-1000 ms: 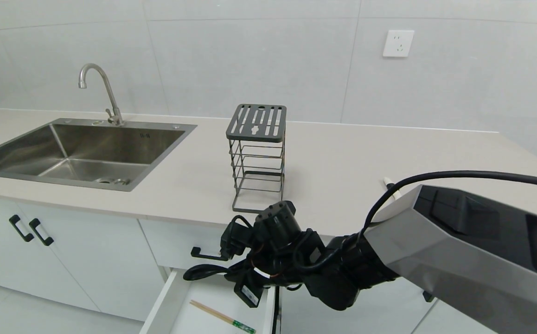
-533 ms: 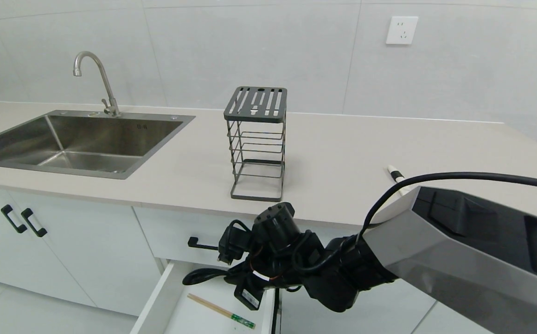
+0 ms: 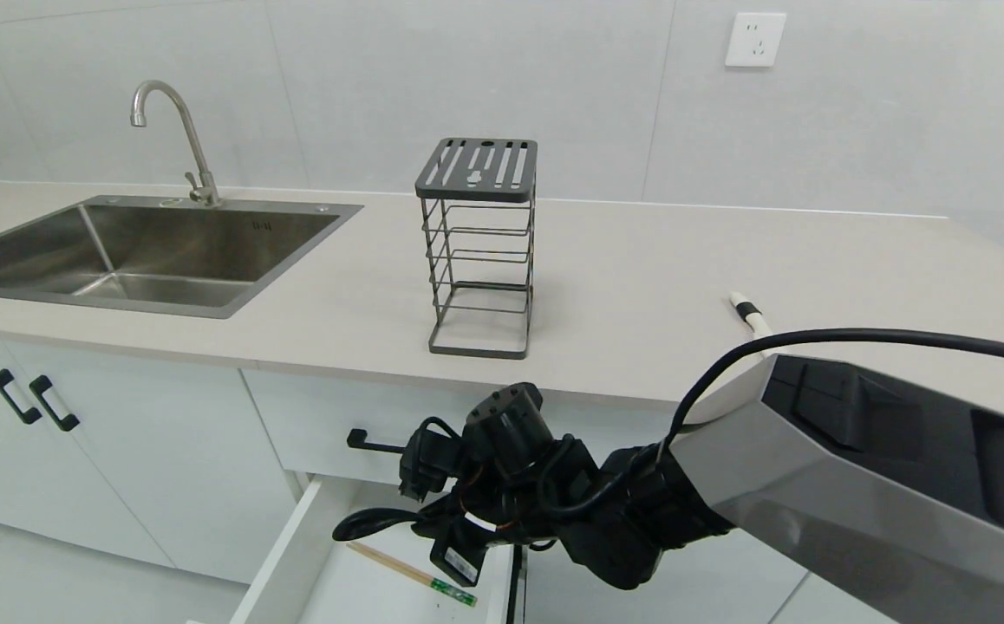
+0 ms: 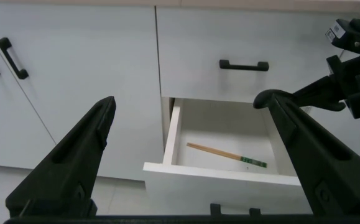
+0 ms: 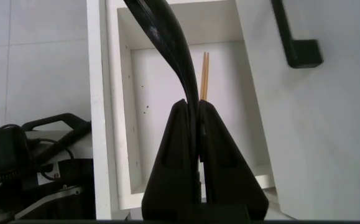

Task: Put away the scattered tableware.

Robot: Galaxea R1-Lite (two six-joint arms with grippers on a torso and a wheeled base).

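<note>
R gripper [image 5: 195,112] clamped on handle of black curved spoon [image 5: 166,43]; bowl end hangs over open white drawer [image 4: 220,175], where pair of wooden chopsticks [image 4: 226,155] lies. L gripper [image 4: 192,102] spread wide, empty, facing drawer. Best approach, imo: lower spoon w/in drawer walls, beside chopsticks, low before release; keep clear of front edge.

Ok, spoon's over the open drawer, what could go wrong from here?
The right claw pinches the black spoon only at its handle end, so it may pivot or slip. Released this high above the drawer, it could bounce or hit the chopsticks. The black pull above sits close and could snag the claw.
</note>
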